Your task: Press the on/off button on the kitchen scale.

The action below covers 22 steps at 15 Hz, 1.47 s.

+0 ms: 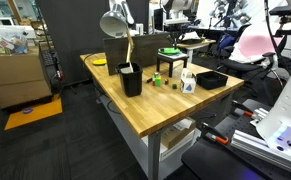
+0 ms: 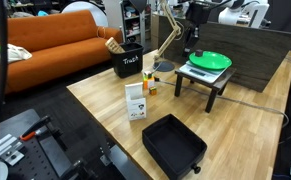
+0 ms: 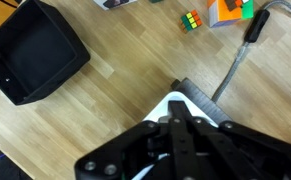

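Note:
The kitchen scale is white with a green plate on top and stands on a small black stand on the wooden table. It also shows in an exterior view. My gripper hangs just over the scale's near corner, fingers shut and pointing down. In the wrist view the shut fingers cover most of the white scale corner. The on/off button is hidden under them, and I cannot tell if the tips touch the scale.
A black tray lies near the table's front edge and shows in the wrist view. A white box, a black bin, a desk lamp and a Rubik's cube stand around the scale.

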Tool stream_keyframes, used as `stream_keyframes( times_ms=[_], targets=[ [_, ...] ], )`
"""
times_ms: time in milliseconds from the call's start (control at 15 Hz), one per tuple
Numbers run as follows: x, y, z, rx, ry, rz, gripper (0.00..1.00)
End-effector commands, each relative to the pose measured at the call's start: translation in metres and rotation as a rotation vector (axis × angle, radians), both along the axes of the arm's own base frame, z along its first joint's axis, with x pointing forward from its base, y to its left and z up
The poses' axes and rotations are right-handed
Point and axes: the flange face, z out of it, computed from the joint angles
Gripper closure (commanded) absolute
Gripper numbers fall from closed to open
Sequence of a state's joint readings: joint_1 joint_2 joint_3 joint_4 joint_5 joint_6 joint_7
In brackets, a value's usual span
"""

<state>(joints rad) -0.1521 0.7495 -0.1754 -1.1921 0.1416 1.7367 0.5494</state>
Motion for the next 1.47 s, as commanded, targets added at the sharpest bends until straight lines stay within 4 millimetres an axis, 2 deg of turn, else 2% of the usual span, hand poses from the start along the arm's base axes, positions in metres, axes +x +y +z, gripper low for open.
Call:
stream_keyframes(
  times_ms=[0, 467, 1400],
  targets=[
    [0.005, -0.003, -0.007, 0.025, 0.006, 0.008, 1.00],
    [0.008, -0.017, -0.024, 0.009, 0.022, -0.011, 1.00],
    [0.016, -0.016, -0.052, 0.018, 0.063, -0.005, 1.00]
  ],
)
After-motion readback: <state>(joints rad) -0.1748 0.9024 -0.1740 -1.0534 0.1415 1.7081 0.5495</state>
